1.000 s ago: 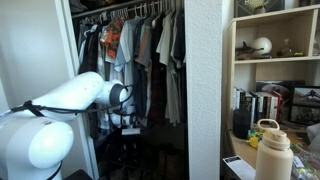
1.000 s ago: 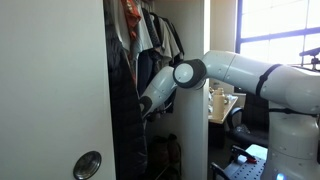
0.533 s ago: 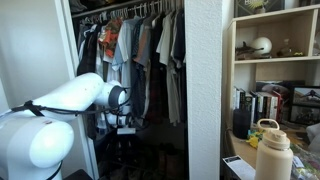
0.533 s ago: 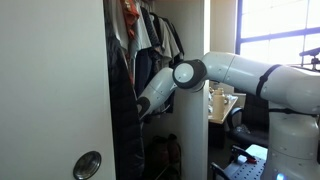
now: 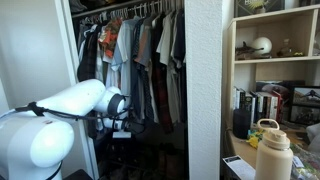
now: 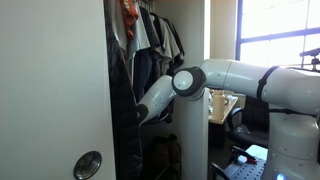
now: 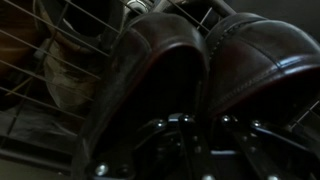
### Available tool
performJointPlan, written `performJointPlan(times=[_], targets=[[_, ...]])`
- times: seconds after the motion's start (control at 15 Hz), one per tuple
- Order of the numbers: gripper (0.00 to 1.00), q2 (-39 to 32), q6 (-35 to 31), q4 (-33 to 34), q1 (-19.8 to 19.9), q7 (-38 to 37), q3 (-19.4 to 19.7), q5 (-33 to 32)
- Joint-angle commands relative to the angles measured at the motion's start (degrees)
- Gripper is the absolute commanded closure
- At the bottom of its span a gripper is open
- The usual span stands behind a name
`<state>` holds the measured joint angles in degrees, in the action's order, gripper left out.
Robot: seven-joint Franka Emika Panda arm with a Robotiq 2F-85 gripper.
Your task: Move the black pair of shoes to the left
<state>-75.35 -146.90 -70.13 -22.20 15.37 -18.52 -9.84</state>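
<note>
In the wrist view two dark, glossy leather shoes fill the picture side by side, the left shoe (image 7: 160,60) and the right shoe (image 7: 265,60), toes toward the camera on a wire rack (image 7: 35,115). My gripper (image 7: 205,125) sits low in that view, right in front of the seam between the shoes, very close to them. The jaws are almost closed. In both exterior views the arm (image 5: 85,100) (image 6: 185,82) reaches down into the dark lower closet, and the gripper and the shoes are hidden there.
Hanging clothes (image 5: 140,50) fill the closet above the arm. A white closet door (image 6: 50,90) blocks much of an exterior view. A light crumpled item (image 7: 65,70) lies on the rack left of the shoes. A shelf unit (image 5: 275,60) and a bottle (image 5: 272,150) stand outside the closet.
The arm has lowered and reached deeper into the bottom of the closet over the last second.
</note>
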Motion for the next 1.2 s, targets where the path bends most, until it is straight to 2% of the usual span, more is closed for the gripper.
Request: performJointPlan(times=[0.0,0.27,0.47,0.8,1.13], targets=[[0.53,-2.22,2.47,4.7,-1.93,2.1,-0.41,0.74],[0.22,-2.03,4.47,6.0,-2.1,3.61,-0.63,0.78],[0.01,-0.2,6.57,4.18,-0.58,4.69,-2.4,0.66],[0.0,2.77,10.4,0.26,4.92,9.88,-8.75,1.57],[0.0,9.04,14.0,-6.31,9.21,9.67,-11.73,0.62]])
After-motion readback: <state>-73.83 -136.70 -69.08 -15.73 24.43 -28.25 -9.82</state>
